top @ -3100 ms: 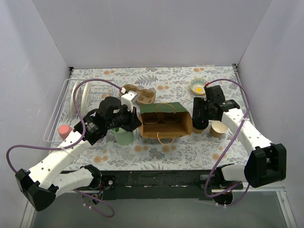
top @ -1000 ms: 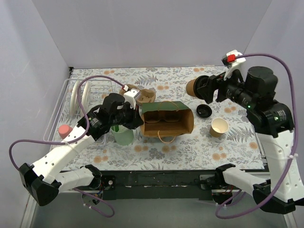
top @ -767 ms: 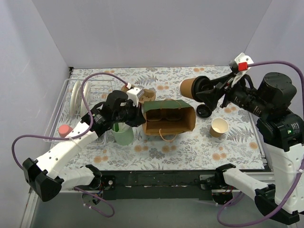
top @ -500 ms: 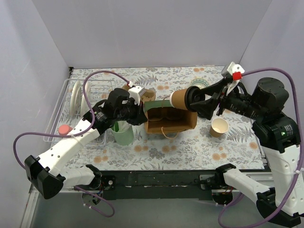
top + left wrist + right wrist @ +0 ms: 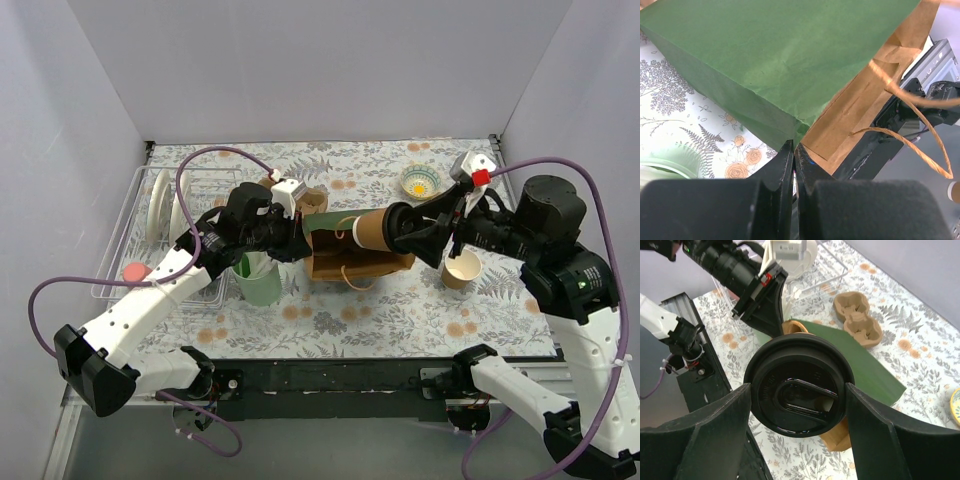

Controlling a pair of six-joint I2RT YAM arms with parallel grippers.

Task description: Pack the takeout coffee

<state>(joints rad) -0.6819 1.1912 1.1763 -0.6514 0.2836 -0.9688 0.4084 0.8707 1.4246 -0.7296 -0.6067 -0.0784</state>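
The paper bag [image 5: 362, 266] stands mid-counter [image 5: 350, 322]. Its left rim is pinched by the left hand [image 5: 793, 154], closed tight on the green side panel [image 5: 770, 65]. Room alongside is tight: a mint-green cup [image 5: 260, 287] sits just beside the bag's front-left corner and a lidless cup [image 5: 460, 270] just to its right. The takeout coffee [image 5: 372, 229] is held in the air over the bag's mouth, clamped by the right hand [image 5: 410, 232] w/ a finger at each side. The brown kraft body is tipped sideways, base pointing left, black lid [image 5: 799, 392] facing the wrist cam.
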